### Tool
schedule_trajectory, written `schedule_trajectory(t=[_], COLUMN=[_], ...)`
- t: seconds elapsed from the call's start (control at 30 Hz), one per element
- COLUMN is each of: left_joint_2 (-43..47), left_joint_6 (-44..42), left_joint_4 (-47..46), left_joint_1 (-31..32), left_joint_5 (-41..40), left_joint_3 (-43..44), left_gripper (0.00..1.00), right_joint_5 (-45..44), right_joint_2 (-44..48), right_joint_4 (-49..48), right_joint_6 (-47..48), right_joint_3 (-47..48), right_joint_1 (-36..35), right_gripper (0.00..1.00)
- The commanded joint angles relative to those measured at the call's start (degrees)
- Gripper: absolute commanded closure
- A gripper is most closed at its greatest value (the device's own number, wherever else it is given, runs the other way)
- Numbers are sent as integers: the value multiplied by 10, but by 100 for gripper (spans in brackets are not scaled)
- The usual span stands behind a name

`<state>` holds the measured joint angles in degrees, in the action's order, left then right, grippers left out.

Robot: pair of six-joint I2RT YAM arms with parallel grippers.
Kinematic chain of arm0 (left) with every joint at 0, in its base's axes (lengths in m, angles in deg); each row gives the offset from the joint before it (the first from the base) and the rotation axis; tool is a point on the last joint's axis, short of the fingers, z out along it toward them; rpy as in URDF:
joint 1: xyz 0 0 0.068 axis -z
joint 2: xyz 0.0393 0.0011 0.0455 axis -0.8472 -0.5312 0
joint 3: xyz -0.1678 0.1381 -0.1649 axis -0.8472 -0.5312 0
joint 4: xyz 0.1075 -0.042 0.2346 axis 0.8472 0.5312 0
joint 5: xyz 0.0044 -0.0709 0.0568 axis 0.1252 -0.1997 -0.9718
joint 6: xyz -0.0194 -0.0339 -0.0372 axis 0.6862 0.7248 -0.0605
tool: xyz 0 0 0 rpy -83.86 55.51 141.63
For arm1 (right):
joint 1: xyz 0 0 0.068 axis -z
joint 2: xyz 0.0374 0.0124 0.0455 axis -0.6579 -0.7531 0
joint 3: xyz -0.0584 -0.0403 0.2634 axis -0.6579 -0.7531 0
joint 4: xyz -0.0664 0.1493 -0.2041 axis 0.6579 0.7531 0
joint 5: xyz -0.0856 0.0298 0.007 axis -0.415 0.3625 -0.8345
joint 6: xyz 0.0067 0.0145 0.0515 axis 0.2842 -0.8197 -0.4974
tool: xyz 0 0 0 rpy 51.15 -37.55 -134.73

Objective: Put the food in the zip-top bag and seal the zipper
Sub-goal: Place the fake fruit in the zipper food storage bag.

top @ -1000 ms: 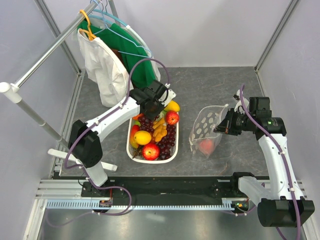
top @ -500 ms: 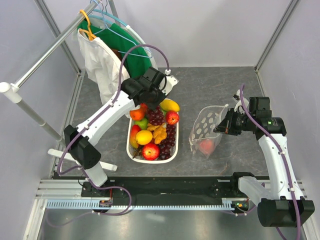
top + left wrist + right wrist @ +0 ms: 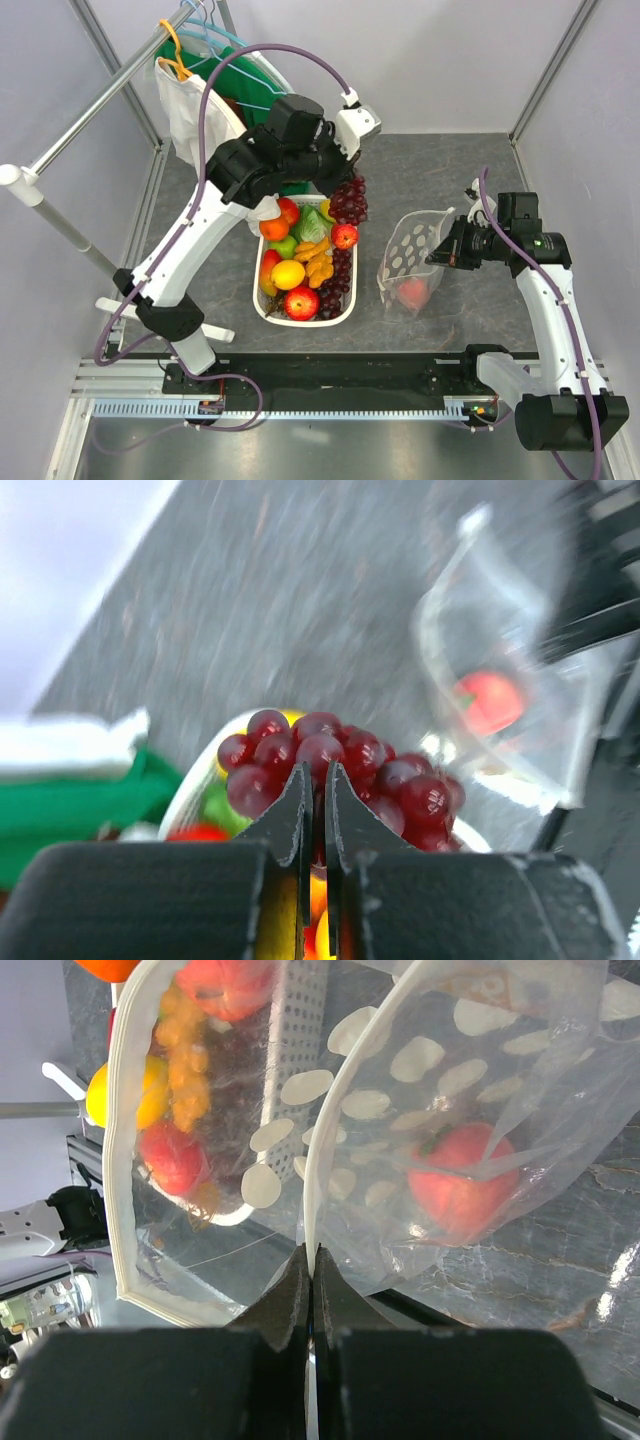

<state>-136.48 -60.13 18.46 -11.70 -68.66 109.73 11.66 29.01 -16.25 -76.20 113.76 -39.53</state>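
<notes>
My left gripper (image 3: 350, 172) is shut on a dark purple grape bunch (image 3: 349, 201) and holds it in the air above the far right of the white basket (image 3: 303, 320); the grapes (image 3: 340, 775) hang past its fingertips in the left wrist view. The basket holds red apples (image 3: 301, 302), a lemon (image 3: 286, 274), oranges and more grapes. My right gripper (image 3: 440, 254) is shut on the zipper edge (image 3: 312, 1200) of the dotted zip-top bag (image 3: 408, 262) and holds its mouth open. One red fruit (image 3: 455, 1185) lies inside the bag.
A clothes rail (image 3: 100, 100) with hangers, a white cloth (image 3: 205, 135) and a green cloth (image 3: 262, 100) stands at the back left, close behind the left arm. Frame posts stand at the back corners. Dark stone tabletop (image 3: 450, 180) lies between basket and bag.
My left gripper has risen out of the basket with the grape bunch and moved right and back. The right gripper and the bag have stayed still.
</notes>
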Motion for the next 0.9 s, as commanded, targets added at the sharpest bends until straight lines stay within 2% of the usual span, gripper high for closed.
schedule_trajectory(t=[0.0, 0.27, 0.43, 0.73, 0.87], left_joint_2=[-18, -32, -60, -116, -123], left_joint_6=[-8, 49, 91, 144, 138], left_joint_4=[-38, -132, -151, -163, -163], left_joint_1=[33, 63, 70, 93, 113], left_joint_5=[81, 228, 261, 197, 168], left_joint_3=[67, 62, 52, 49, 33], left_gripper=[98, 98, 98, 98, 98], right_joint_5=[12, 17, 21, 30, 33], right_joint_2=[-5, -6, -2, 7, 8], right_joint_4=[-15, -16, -12, -7, -7], right_joint_6=[-1, -1, 4, 8, 6], right_joint_3=[11, 11, 14, 21, 25], right_joint_1=[-1, -1, -1, -1, -1], right_gripper=[100, 100, 100, 100, 100])
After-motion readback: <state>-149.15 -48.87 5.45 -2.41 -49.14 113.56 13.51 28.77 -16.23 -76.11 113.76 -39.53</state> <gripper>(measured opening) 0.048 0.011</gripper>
